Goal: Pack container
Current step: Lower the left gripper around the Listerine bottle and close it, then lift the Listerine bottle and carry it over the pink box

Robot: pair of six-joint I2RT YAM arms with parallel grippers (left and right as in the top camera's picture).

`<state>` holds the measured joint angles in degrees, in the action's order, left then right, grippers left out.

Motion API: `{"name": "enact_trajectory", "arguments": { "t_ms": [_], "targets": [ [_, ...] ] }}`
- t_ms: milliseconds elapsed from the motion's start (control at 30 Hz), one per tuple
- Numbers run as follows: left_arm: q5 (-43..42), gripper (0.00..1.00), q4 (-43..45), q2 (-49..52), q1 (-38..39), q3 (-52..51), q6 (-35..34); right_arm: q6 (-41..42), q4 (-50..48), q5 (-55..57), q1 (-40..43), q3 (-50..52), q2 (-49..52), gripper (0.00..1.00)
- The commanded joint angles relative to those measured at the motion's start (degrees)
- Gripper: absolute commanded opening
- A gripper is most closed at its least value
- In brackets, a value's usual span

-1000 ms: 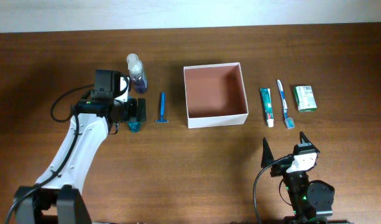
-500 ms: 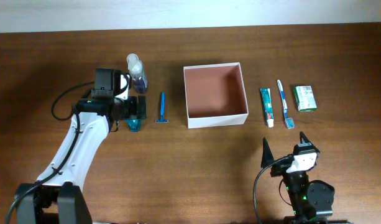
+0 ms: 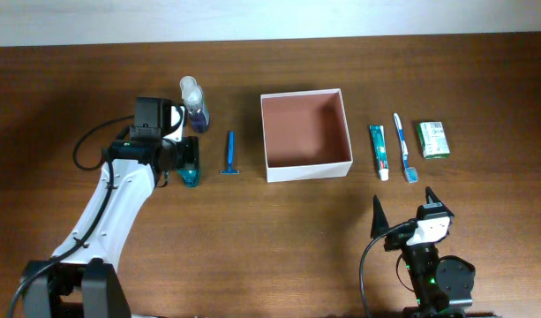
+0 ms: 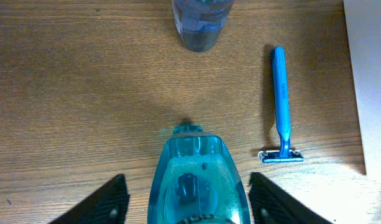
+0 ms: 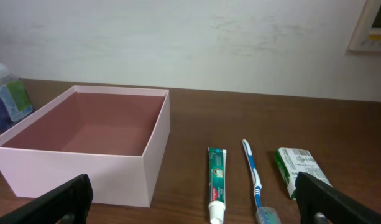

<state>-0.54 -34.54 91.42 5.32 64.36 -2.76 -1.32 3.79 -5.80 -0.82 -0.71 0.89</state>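
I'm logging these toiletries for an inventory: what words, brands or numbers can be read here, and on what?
No text can be read.
On the toothpaste tube: print, too small to read.
On the green packet: print, blurred.
On the bottle label: blurred.
On the container, razor and toothbrush: no text seen.

On the left I see the container (image 5: 78, 177), its reddish-brown inside showing. A bottle (image 5: 7, 99) stands behind its left corner. To its right lie 3 items side by side: toothpaste tube (image 5: 216, 180), toothbrush (image 5: 252, 177), green packet (image 5: 299, 168). The right gripper (image 5: 199, 211) stands wide apart.
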Motion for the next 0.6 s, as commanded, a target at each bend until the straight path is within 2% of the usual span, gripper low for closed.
{"name": "enact_trajectory", "arguments": {
  "t_ms": [0, 400, 567],
  "targets": [
    [0.5, 0.57, -0.4, 0.6, -0.1, 1.2, 0.2, 0.3, 0.2, 0.7, 0.1, 0.4, -0.7, 0.99],
    [0.3, 0.31, -1.2, 0.5, -0.1, 1.4, 0.2, 0.3, 0.2, 0.7, 0.1, 0.4, -0.7, 0.98],
    [-0.8, 0.28, -3.8, -0.9, -0.1, 4.4, 0.2, 0.3, 0.2, 0.7, 0.1, 0.4, -0.7, 0.99]
  ]
}}
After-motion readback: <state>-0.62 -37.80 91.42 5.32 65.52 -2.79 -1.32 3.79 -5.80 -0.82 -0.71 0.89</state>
